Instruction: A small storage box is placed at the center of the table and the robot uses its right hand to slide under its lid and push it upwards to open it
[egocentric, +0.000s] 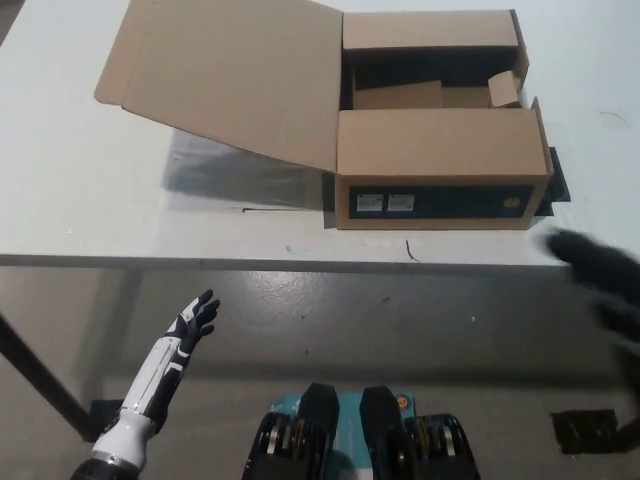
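Note:
A brown cardboard storage box (437, 152) stands on the white table (90, 210), its big lid (230, 75) swung open to the left and tilted up. The dark inside shows at the back. My black right hand (600, 275) is a blurred shape at the picture's right edge, near the table's front edge and well apart from the box; its fingers cannot be made out. My white left hand (190, 325) rests low at the lower left, below the table, fingers apart, holding nothing.
A small inner flap (505, 90) stands up inside the box at the right. The table's front edge (200, 262) runs across the middle, with grey floor beneath. A dark table leg (35, 375) slants at the lower left.

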